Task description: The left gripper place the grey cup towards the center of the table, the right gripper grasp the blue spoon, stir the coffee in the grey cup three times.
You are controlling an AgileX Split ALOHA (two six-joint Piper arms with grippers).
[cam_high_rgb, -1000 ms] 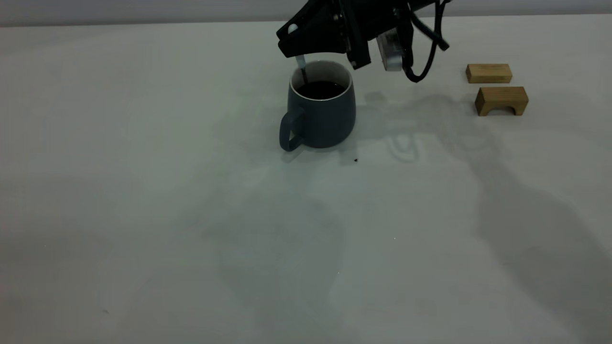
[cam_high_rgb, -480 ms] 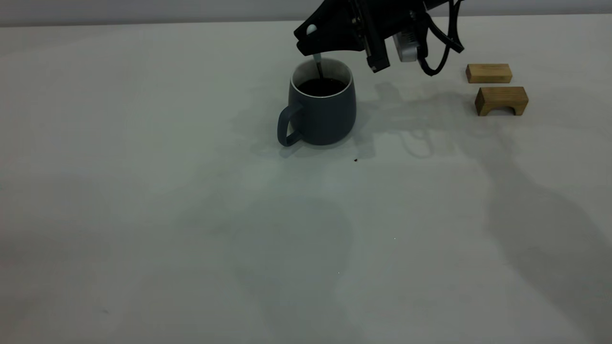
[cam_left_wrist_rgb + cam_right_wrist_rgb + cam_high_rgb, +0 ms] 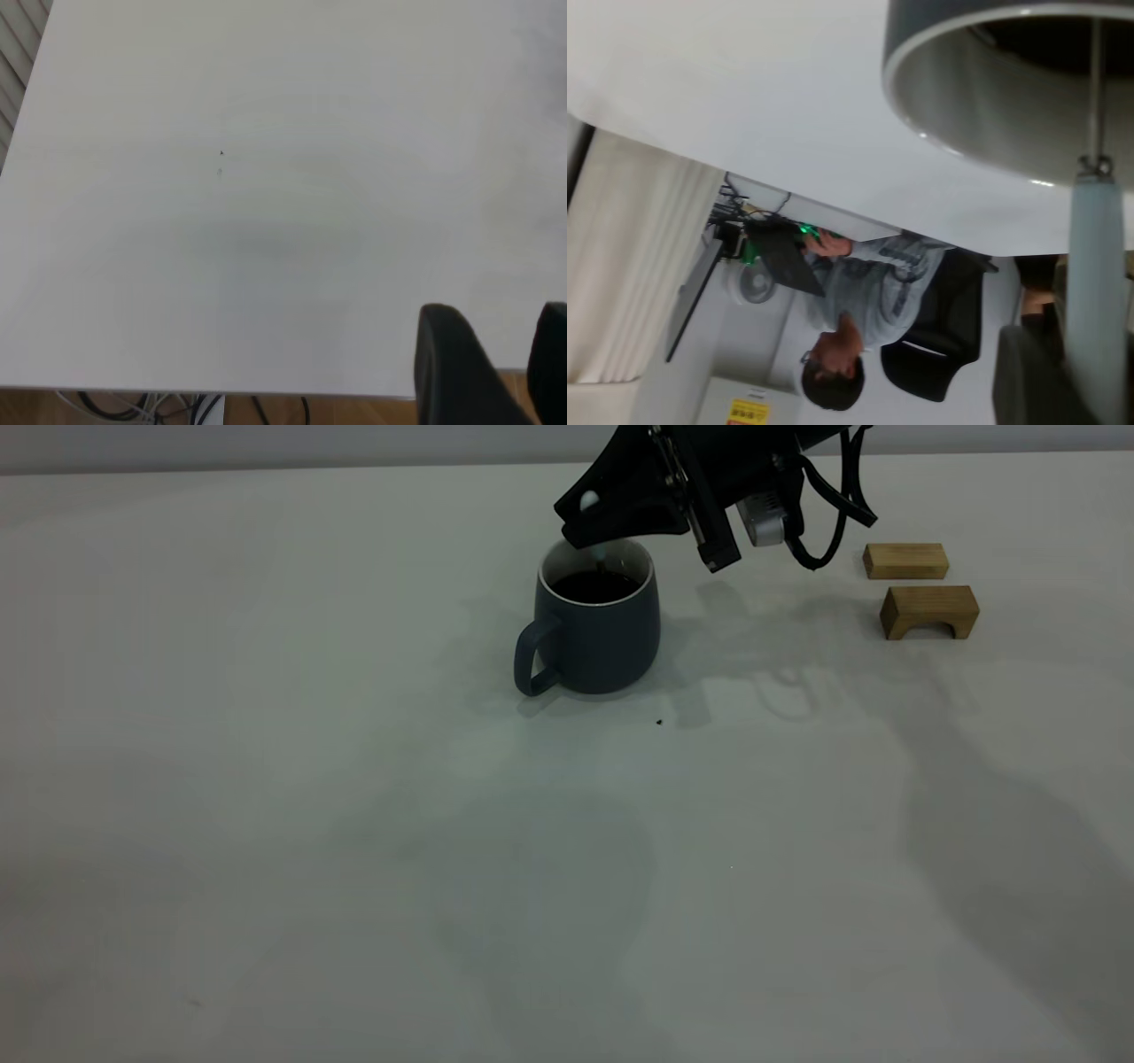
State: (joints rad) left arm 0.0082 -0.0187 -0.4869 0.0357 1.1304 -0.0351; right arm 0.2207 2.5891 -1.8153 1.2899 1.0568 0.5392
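Observation:
The grey cup [image 3: 595,633] stands upright on the table [image 3: 354,824], a little behind its middle, with its handle toward the front left. Dark coffee [image 3: 595,586] fills it. Above the cup's back rim my right gripper [image 3: 586,521] is opening around the blue spoon [image 3: 601,560], whose metal end dips into the coffee. In the right wrist view the pale handle [image 3: 1097,266] runs from the right gripper [image 3: 1090,381] down past the cup's rim [image 3: 921,97]. My left gripper [image 3: 505,372] hangs open over bare table near an edge, holding nothing.
Two small wooden blocks lie at the back right, a flat one [image 3: 905,561] and an arched one [image 3: 928,609]. A tiny dark speck [image 3: 658,722] sits in front of the cup. A seated person [image 3: 850,336] shows beyond the table's edge.
My right gripper has carried the spoon rightward inside the cup, from the left rim toward the middle back. The cup's handle turned slightly early on.

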